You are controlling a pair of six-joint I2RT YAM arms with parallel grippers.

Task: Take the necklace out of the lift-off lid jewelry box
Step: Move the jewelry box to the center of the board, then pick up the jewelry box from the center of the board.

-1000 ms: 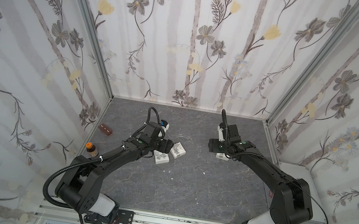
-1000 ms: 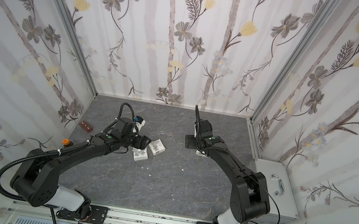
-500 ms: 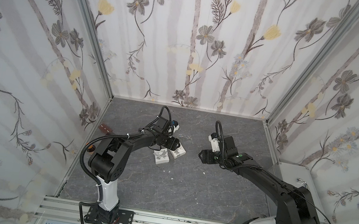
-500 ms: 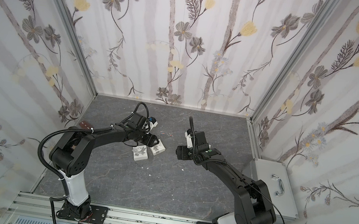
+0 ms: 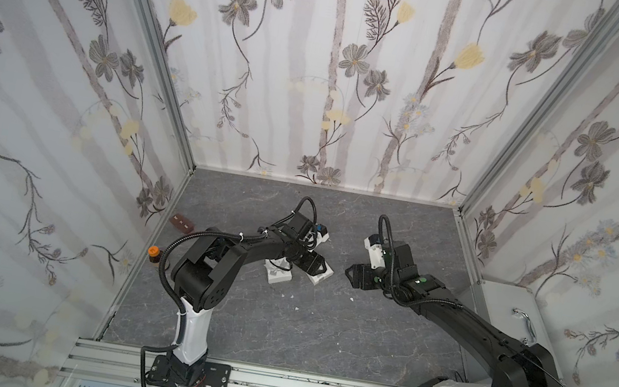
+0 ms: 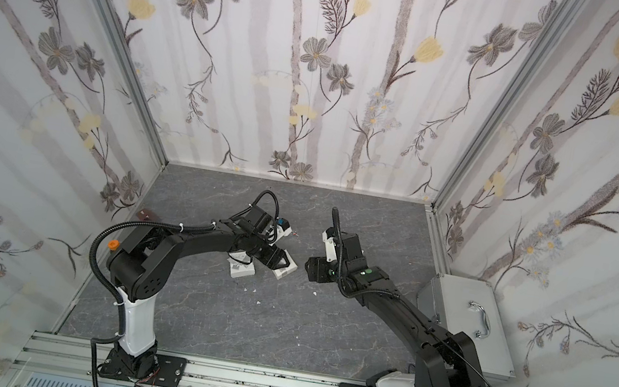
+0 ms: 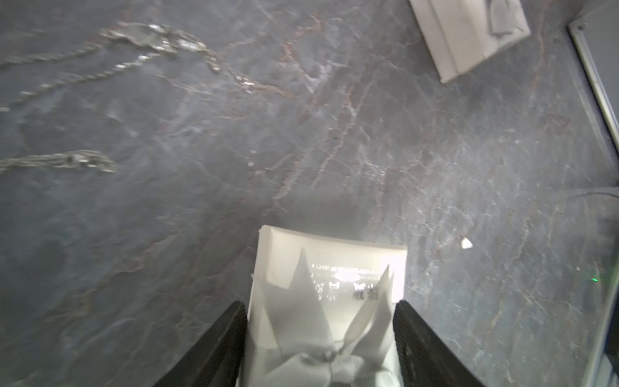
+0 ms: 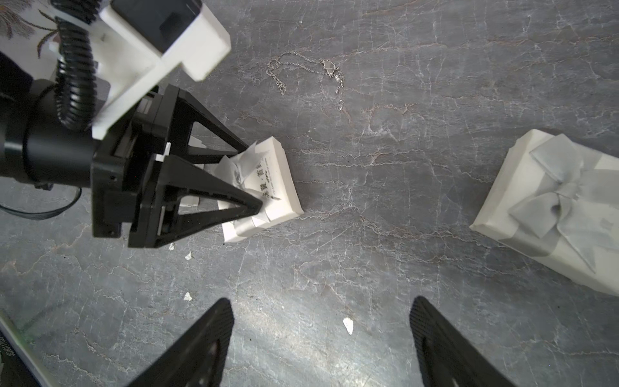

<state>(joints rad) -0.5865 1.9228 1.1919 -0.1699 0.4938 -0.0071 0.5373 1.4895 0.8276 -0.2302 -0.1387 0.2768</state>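
Lies loose on grey marbled tabletop (image 8: 402,167), out of any box: thin silver chain necklace (image 8: 306,72) — straight ahead of black right gripper (image 8: 321,301), spread wide and empty, long run crosswise to that approach. Sits nearer black left gripper (image 8: 255,175), bracketing small white printed box (image 8: 281,187); clamped or merely touching, cannot tell. Looks fine, limp, kinked — small clear pendant.

Glare burns out the box (image 7: 331,268) between the left jaws, and blur smears the necklace (image 7: 150,37) beyond them. The right wrist view is sharp with soft shadows. Both top views are bright and even, walls bowed at the edges.
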